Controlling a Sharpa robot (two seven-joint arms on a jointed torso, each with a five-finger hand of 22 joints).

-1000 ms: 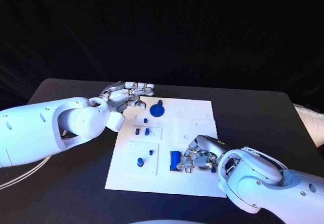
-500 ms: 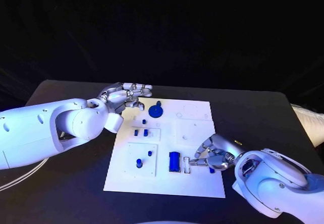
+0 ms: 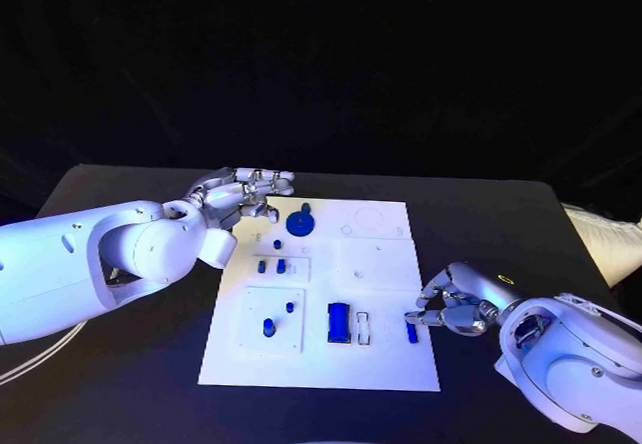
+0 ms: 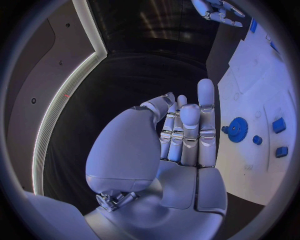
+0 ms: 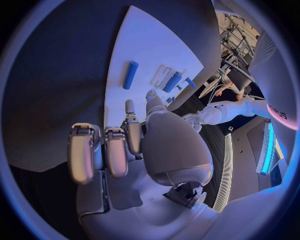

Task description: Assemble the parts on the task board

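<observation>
Pulled back since a second ago, the right hand [image 3: 454,307] now sits at the board's [image 3: 378,370] right edge, off the spot beside the block [image 3: 339,322] where it was working. A small blue peg [image 3: 412,332] lies free on the board just beside the hand's fingertips, at about 7 o'clock from the hand. From the head view its fingers look loosely curled with nothing in them, and the right wrist view shows them apart over bare table, so the hand reads as empty and open.

At the board's 11 o'clock corner the left hand [image 3: 240,195] hovers as it did before, fingers straight and close together, holding nothing. The gear [image 3: 301,221] stands just beside it, at 4 o'clock from the hand. Two short studs [image 3: 270,266] stand in the small inset plate below the gear, and two more small parts [image 3: 279,317] lie in the lower inset plate at the board's 8 o'clock.

Assembly looks early: the block lies beside a pale slot [image 3: 362,327], and the peg is loose.

The risks lie with the peg. It lies flat and close to the board's edge, so a reach that comes in low could nudge it off onto the table or roll it against the block. A clumsy pinch on so slim a part could flick it away. On the far side, a careless sweep by the left hand could knock the gear.
</observation>
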